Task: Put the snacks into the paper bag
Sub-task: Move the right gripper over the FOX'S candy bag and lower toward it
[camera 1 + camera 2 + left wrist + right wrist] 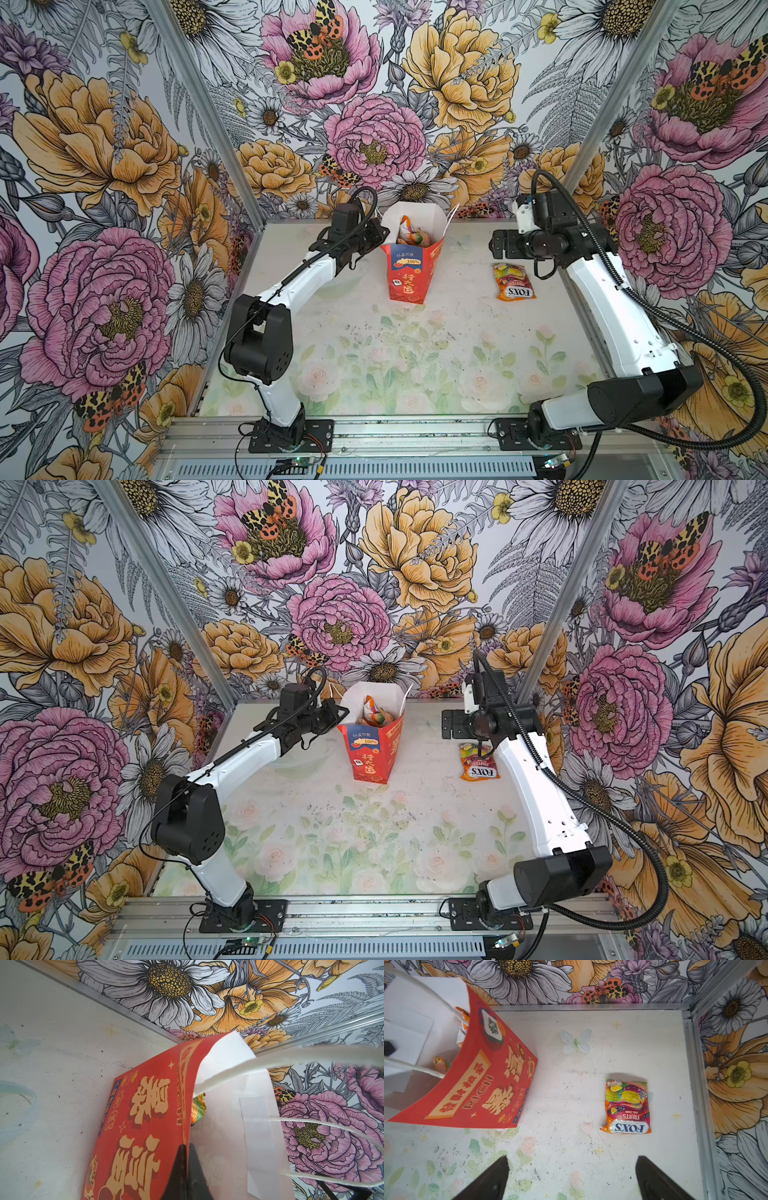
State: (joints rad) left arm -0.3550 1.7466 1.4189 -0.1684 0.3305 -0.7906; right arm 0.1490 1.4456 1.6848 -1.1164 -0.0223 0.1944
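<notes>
Your right fingers are spread wide with nothing between them, hanging above the counter. Ahead of them, and apart from them, the FOX'S packet lies flat on the counter. Further off, toward your left arm, the paper bag stands upright with its mouth open. Your left fingers are pressed together, pinching its rim, and beyond that pinch other packets sit inside the bag.
</notes>
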